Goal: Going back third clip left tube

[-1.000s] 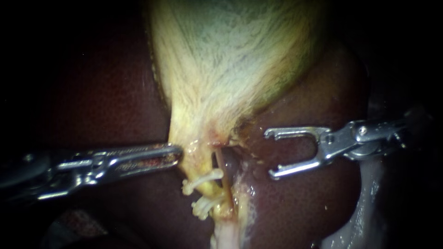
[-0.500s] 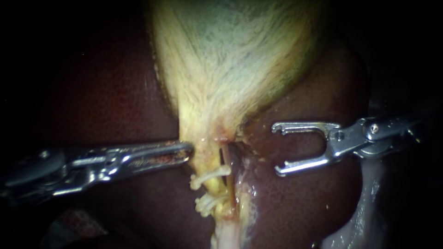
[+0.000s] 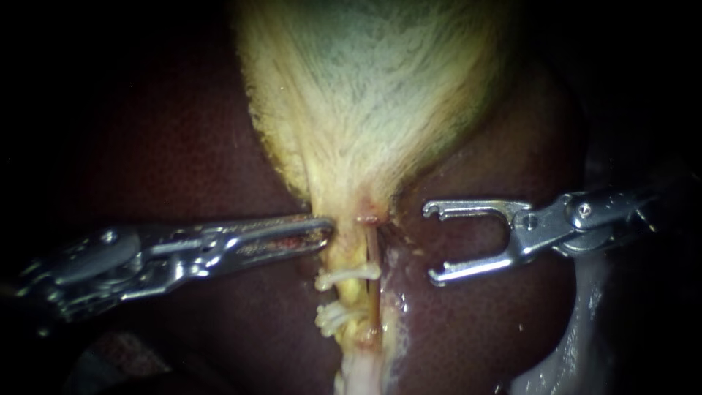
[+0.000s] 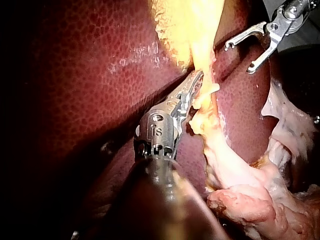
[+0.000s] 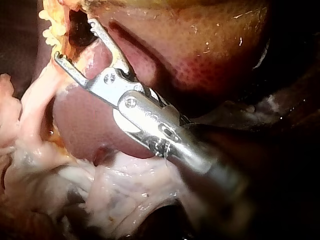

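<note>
The pale yellow-green gallbladder [image 3: 365,95] narrows to a neck between my two instruments. My left instrument [image 3: 322,230] is shut on the left side of that neck, as the left wrist view also shows [image 4: 196,82]. Below the neck runs the yellowish left tube [image 3: 352,294], crossed by two white clips, an upper clip [image 3: 347,276] and a lower clip [image 3: 335,317]. A thin reddish tube [image 3: 374,267] lies just to its right. My right instrument [image 3: 430,243] stands right of the tubes, its forked jaws wide open and empty, also seen in its wrist view [image 5: 75,40].
Dark red liver [image 3: 183,146] surrounds the gallbladder on both sides. Pale wet tissue [image 3: 578,314] hangs at the lower right, under the right instrument's shaft. More pale, ragged tissue [image 5: 100,195] lies beneath the right instrument.
My left instrument has moved right, carrying the gallbladder neck, the tubes and both clips with it. My right instrument has stayed open, drifting slightly right and then back left.
</note>
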`<state>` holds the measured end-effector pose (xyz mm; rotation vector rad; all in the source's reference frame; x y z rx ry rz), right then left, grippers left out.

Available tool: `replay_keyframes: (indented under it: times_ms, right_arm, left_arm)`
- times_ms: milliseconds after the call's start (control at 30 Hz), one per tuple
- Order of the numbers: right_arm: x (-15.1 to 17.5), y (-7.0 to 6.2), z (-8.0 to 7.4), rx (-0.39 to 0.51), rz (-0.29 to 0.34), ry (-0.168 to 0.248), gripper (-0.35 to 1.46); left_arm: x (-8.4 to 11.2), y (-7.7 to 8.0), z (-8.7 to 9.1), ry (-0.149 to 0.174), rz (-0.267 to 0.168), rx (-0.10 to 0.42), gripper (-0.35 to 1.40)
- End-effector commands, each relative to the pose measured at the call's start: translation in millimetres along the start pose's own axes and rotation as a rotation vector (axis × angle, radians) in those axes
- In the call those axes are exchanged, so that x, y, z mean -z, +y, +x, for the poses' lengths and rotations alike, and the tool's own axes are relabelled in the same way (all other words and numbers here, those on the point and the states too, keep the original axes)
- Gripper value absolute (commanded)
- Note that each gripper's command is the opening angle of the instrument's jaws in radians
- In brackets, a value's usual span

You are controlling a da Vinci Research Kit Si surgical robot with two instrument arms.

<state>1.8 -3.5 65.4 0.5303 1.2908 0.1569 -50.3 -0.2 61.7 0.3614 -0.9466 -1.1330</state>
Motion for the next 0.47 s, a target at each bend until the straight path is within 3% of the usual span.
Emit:
replay_keyframes:
  times_ms: [33,467]
  right_arm:
    - [0.0,0.0,0.0,0.0,0.0,0.0,0.6]
    - [0.2,-0.1,0.0,0.0,0.001,0.0,0.6]
  left_arm:
    - [0.0,0.0,0.0,0.0,0.0,-0.001,-0.35]
    - [0.1,-0.1,0.0,0.001,0.001,-0.001,-0.35]
